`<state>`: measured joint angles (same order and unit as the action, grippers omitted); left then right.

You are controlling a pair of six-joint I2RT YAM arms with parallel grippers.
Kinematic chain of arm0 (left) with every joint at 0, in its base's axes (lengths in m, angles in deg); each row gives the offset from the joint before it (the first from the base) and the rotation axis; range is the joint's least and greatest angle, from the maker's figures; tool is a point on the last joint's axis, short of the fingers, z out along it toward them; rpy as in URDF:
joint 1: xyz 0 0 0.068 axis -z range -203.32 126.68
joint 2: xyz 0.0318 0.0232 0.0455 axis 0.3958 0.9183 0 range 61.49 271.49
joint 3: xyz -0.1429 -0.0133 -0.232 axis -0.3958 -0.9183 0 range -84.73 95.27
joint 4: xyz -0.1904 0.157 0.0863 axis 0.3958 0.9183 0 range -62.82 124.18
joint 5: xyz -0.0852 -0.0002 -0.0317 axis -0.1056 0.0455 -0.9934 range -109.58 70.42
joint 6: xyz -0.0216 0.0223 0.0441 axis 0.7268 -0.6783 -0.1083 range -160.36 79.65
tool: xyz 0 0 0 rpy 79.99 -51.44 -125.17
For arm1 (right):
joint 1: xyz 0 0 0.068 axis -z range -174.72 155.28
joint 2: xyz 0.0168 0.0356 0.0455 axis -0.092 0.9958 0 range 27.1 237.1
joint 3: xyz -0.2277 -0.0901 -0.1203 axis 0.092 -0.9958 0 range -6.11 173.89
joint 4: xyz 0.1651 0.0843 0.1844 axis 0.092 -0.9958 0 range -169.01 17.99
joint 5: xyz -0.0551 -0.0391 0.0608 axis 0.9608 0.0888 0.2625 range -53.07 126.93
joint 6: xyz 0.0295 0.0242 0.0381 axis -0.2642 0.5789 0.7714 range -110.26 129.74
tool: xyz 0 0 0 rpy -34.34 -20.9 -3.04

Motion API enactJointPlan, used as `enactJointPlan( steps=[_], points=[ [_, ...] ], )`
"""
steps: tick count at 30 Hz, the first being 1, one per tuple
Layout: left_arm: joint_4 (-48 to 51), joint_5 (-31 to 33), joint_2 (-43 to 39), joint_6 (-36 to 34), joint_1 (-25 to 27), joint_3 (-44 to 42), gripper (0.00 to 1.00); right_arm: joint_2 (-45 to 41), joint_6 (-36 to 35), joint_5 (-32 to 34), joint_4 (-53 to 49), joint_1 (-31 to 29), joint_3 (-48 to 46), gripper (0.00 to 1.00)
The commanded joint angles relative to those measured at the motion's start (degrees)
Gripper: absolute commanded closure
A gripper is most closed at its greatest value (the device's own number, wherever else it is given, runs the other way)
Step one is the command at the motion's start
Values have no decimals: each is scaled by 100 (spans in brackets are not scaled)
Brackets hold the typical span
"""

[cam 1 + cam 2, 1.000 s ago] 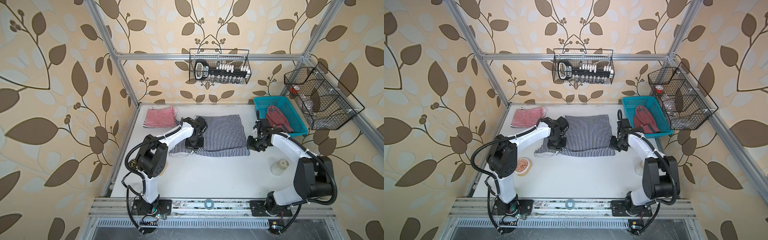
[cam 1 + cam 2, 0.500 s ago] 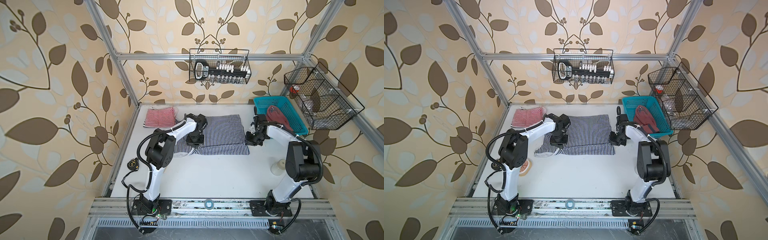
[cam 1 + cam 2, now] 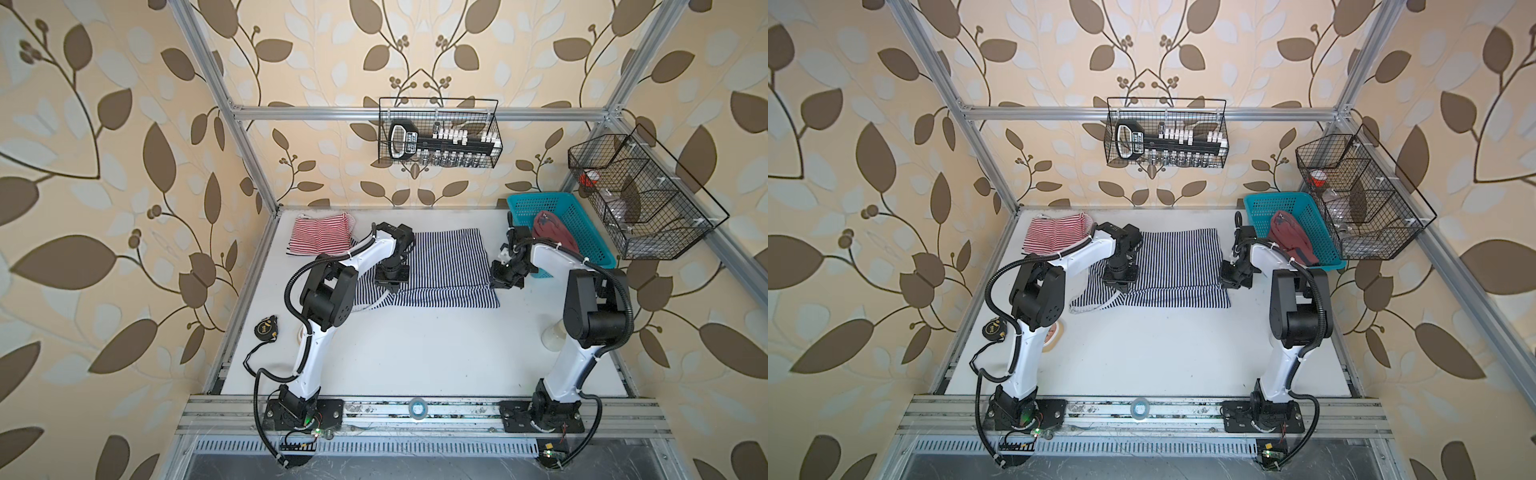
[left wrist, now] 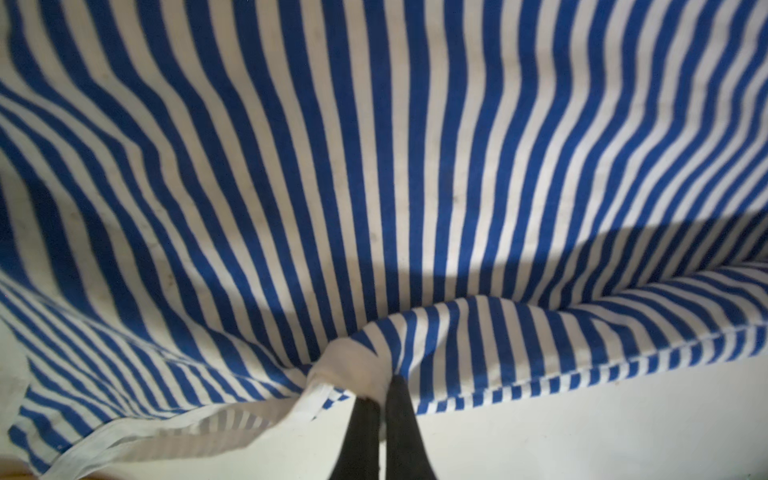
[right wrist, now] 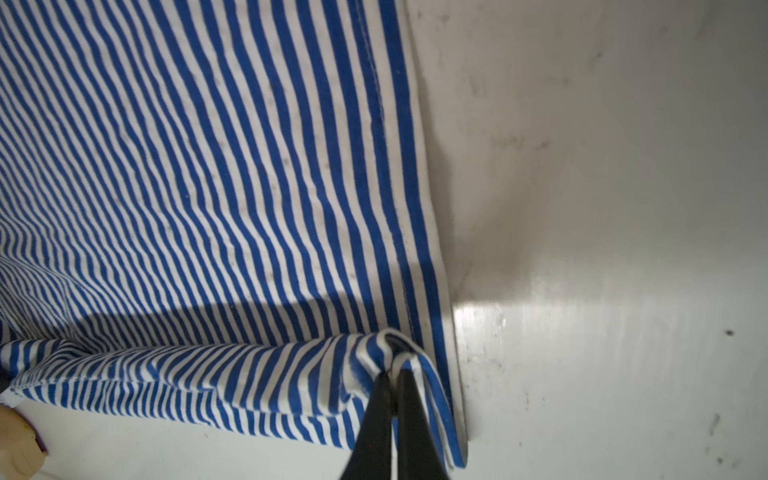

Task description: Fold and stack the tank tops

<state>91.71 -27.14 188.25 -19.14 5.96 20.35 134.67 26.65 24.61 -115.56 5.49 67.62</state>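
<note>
The navy-white striped tank top point(image 3: 449, 266) lies spread as a soft knit rectangle on the far middle of the smooth white table point(image 3: 415, 353), with its near edge gathered into a low, rolled ridge. The left end effector point(image 4: 384, 395) has its thin black fingers pressed nearly together. It pinches the bunched white trim at the top's near left, where a flat white strap trails onto the table. The right end effector point(image 5: 394, 380) is clamped tight on a puckered corner of the stitched hem at the right edge. A red-white striped tank top point(image 3: 322, 237) sits folded at the far left, just beside the navy one. A crumpled dusty red tank top point(image 3: 548, 230) rests in the teal lattice basket point(image 3: 536, 205) at the far right.
</note>
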Motion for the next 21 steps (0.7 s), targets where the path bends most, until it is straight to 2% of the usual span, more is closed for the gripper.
enactJointPlan(
  steps=[1, 3, 7, 15, 18, 21],
  points=[
    [235, -108, 7, -14, -102, 282, 89, 128, -53, -87, -88, 58, 212, 93],
    [219, -106, 36, 25, -141, 374, 80, 75, 8, -86, -34, 88, 220, 88],
    [233, -115, 99, 124, -251, 668, 73, -23, 126, -90, 44, 187, 314, 84],
    [369, 8, 31, 197, -481, 1025, 67, -283, 285, -331, 192, 242, 453, 79],
    [374, 381, -499, 201, -527, 562, 70, -628, 320, -403, 312, 133, 251, 78],
    [278, 645, -1254, 217, -520, -334, 75, -988, 365, -443, 520, -135, -87, 76]
  ],
)
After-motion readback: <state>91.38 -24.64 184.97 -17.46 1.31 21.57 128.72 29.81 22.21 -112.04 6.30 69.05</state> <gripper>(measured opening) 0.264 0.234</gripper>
